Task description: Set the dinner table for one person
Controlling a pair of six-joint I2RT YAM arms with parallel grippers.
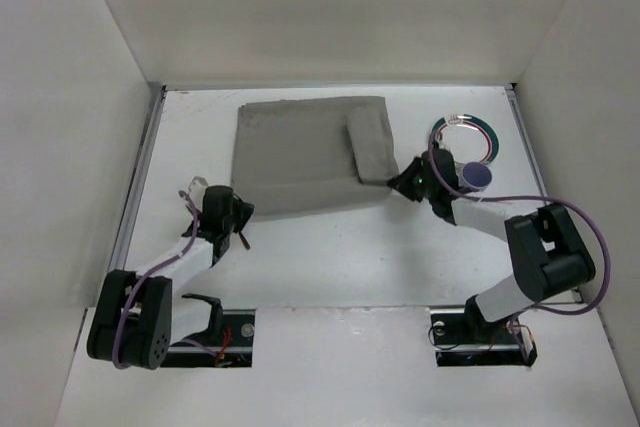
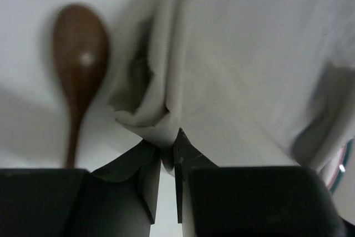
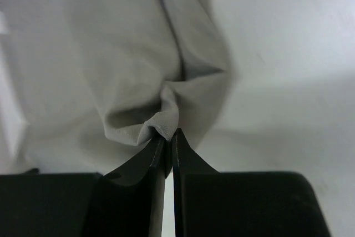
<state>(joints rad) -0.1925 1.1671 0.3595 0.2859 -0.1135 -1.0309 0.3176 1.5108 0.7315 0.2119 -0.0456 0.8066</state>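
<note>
Across the dinner table [image 1: 330, 257], the broad white top that carries everything here, we read this step as laying the cloth out flat. At the left, our left gripper [image 2: 168, 158] has its tips nearly together, with the near-left corner of the grey cloth placemat [image 1: 300, 152] bunched between them. A wooden spoon [image 2: 79, 65] lies on the bare surface just beside that corner, apart from the cloth. We should keep this corner low and draw it outward without sweeping it over the spoon. Toward the middle the placemat lies mostly smooth, but on its right side a flap [image 1: 370, 142] is folded back over it, so it is not yet spread. Our right gripper [image 3: 169, 140] is clamped tight on a puckered fold at the near-right corner. To do this well, we would tension the two corners evenly and away from each other, so that the wrinkles near each pinch pull out, and let go only once the edge sits flat. Further right, the green-rimmed plate [image 1: 466, 137] stands near the right arm, so any outward pull there should be short and controlled.
</note>
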